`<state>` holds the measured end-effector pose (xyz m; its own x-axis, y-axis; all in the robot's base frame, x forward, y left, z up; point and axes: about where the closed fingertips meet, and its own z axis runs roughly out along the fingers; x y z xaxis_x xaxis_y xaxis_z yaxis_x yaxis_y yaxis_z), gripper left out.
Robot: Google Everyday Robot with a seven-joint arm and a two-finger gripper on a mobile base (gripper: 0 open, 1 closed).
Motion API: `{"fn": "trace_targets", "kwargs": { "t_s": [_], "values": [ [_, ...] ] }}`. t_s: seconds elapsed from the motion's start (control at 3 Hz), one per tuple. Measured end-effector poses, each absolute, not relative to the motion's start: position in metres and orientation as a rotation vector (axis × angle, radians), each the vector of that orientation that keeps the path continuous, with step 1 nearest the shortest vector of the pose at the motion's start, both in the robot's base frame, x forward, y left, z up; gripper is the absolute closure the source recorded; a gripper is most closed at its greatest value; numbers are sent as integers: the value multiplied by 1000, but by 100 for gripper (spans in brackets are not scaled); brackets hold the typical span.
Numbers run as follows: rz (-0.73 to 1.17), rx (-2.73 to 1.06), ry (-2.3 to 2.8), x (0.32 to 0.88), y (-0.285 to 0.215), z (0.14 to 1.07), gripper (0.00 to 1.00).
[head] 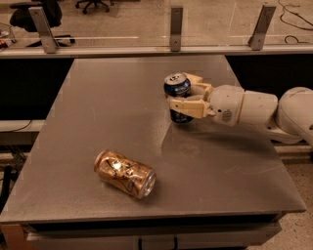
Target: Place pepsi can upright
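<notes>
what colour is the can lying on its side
Gold-brown, clear in the camera view: the dented can. The tool grips the blue can farther back.

From my console I see a matte grey table point(98, 97) filling most of the view, with soft overhead light giving it a dull sheen. Along its far edge runs a pale rail point(122, 50) carrying three grey metal posts point(176, 27) with clear panels between them. Beyond lies a light beige floor point(127, 19), with a black office chair point(39, 12) at top left and black cables point(293, 22) at top right. Dark gaps flank the table. The gripper point(180, 92) is over the table's right-centre, clasping the pepsi can point(176, 87).
</notes>
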<state>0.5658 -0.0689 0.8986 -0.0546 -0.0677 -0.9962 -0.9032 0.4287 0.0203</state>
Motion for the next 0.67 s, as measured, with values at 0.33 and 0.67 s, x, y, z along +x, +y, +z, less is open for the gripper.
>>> {"fn": "trace_targets", "kwargs": {
  "t_s": [0.33,0.67],
  "values": [
    [890,-893,1453,565,-73,898,83],
    [897,-898,1463,560,-77,894,60]
  ]
}}
